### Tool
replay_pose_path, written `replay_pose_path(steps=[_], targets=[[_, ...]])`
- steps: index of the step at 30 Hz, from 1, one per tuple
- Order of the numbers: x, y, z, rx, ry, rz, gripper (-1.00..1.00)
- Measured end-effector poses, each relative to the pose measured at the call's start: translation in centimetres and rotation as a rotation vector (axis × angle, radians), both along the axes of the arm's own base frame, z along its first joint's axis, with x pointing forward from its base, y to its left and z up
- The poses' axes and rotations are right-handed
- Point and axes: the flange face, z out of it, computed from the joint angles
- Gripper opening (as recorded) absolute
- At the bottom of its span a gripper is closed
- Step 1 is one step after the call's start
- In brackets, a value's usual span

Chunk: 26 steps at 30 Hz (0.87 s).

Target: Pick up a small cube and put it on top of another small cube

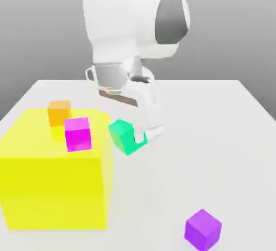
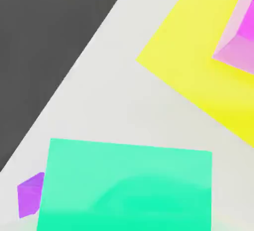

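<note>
Small teal-green cube [image 1: 125, 136], matte, plain-faced, sharp-edged, tilted, seen at centre of exterior view, pinched by white two-finger gripper [image 1: 138, 134], raised off pale smooth table [image 1: 215, 137], just beside big yellow block [image 1: 54, 185]. Glossy magenta cube [image 1: 78, 133] and orange cube [image 1: 59, 112] seated on block top. Violet-purple cube [image 1: 202, 229] placed lower right, well apart.

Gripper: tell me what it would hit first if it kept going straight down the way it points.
The gripper points down with the teal-green cube at its fingertips, apparently lifted and tilted. Below it lies bare white table, which it would probably meet first, beside the yellow block; depth is uncertain.
</note>
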Motion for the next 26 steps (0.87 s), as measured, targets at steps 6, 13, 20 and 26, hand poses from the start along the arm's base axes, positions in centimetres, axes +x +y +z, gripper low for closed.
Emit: replay_pose_path(steps=[6, 13, 20, 26], targets=[[-1.8, -4.7, 4.7, -0.041, -0.02, 0.135, -1.0], [-5.9, -10.4, 6.1, -0.141, 0.062, 0.272, -1.0], [-8.8, -13.3, 5.3, -0.179, 0.101, 0.352, -1.0], [-9.0, -13.3, 2.9, -0.18, 0.101, 0.354, 1.0]])
